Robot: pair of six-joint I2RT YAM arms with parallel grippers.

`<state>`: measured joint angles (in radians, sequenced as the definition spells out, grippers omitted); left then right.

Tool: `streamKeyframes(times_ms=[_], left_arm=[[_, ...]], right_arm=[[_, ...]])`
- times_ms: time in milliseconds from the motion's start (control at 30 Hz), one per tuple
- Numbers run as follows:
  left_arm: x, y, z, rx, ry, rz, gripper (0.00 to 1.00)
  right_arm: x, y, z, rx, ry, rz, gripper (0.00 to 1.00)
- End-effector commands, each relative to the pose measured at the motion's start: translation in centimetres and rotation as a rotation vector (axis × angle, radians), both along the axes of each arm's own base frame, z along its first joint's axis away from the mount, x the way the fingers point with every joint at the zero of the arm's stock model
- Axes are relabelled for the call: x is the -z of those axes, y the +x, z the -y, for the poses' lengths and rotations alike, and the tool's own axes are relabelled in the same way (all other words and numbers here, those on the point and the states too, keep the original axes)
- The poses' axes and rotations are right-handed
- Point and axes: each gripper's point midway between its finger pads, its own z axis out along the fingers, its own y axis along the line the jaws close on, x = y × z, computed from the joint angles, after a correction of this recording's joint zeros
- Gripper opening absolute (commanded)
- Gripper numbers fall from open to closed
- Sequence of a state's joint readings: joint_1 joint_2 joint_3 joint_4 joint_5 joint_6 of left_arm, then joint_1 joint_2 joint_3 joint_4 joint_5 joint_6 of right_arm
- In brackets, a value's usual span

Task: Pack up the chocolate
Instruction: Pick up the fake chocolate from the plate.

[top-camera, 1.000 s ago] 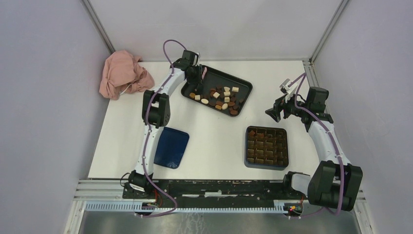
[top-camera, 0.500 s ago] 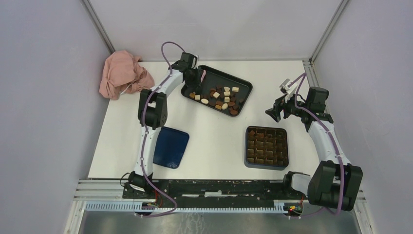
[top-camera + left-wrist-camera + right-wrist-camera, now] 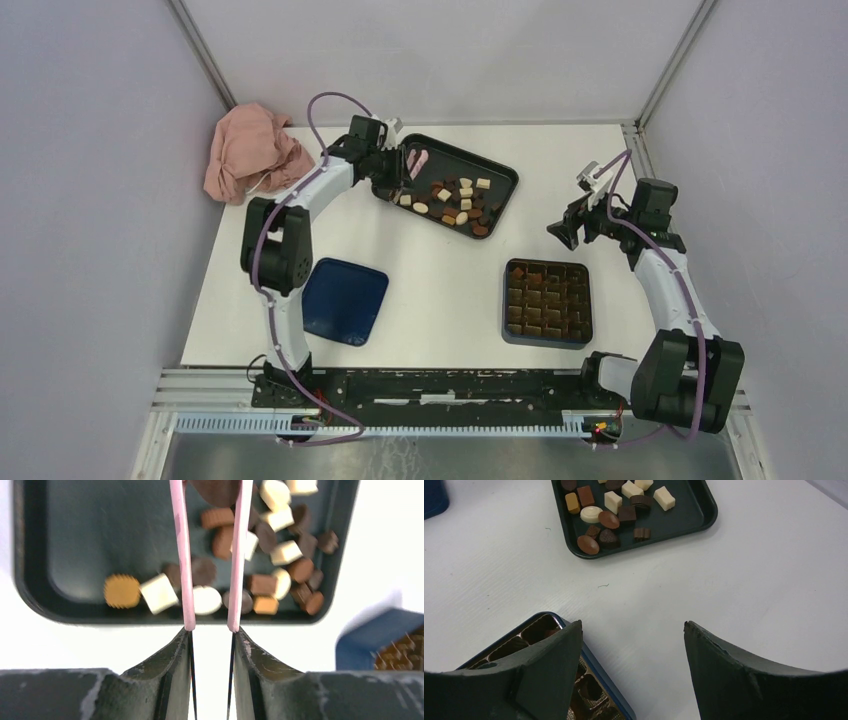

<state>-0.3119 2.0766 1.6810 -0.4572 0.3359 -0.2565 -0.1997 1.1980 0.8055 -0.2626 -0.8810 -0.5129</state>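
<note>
1. Looks like early days: the chocolate is mostly piled in the tray, and I can't tell how full the box is.
2. Left pincer is clamped on the pink tongs over the tray. Right pincer is spread apart above the bench.

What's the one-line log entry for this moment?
left end effector: shut on pink tongs, tips over tray | right end effector: open, near box | chocolate: loose in tray
</note>
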Motion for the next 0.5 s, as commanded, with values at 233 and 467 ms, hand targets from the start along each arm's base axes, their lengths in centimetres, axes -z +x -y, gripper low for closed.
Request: streamKeyframes(times_ms=[233,467], left_arm=[[-7.0,-13.6,7.4,0.298,-0.242,0.118,0.22],[-7.0,-22.3,15.1,0.513,-0.262,0.137,0.22]], right_arm=[[-1.1,2.4,5.3,0.244,-0.021,0.042,0.8],[-0.6,2.8,8.5,0.387,-0.014,0.019,0.79]])
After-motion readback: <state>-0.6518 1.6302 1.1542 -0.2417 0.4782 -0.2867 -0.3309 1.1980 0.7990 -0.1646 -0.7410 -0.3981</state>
